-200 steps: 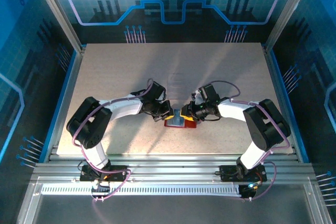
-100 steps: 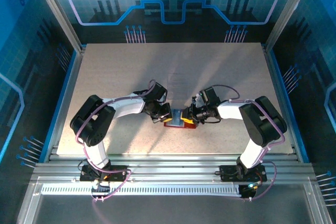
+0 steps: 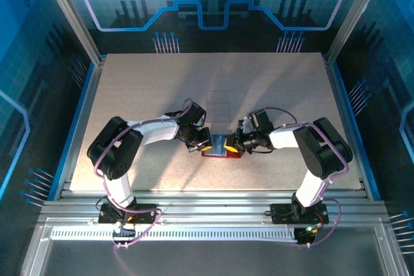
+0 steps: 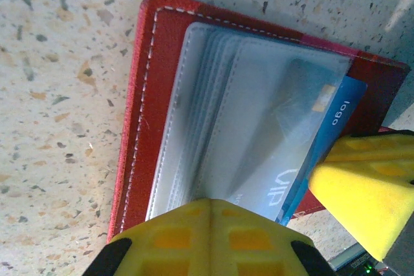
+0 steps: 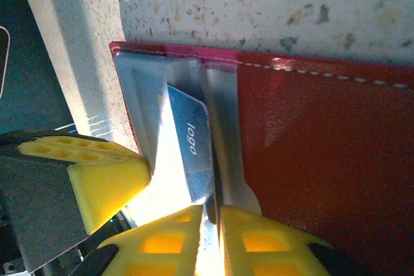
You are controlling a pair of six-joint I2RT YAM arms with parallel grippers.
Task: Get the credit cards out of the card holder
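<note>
The red card holder (image 4: 152,95) lies open on the speckled table, its grey-clear pockets facing up. A blue credit card (image 4: 337,117) printed "logo" sticks out of the pockets on one side. My left gripper (image 4: 210,202) is shut, its yellow tips pressing down on the pocket edge. My right gripper (image 5: 214,211) is closing on the near corner of the blue card (image 5: 189,143), next to the holder's red cover (image 5: 323,153). From above, the left gripper (image 3: 205,143) and right gripper (image 3: 232,145) meet over the holder (image 3: 212,154). The pinkish-white card is hidden.
The holder sits near the front middle of the beige table (image 3: 213,82), between the two arms. Metal frame rails (image 3: 213,208) run along the near edge, and blue-lit walls enclose the other sides.
My right gripper's jaws are closing from partly open onto the blue card's edge, and that arm has edged left toward the holder. The left gripper stayed shut on the pockets.
</note>
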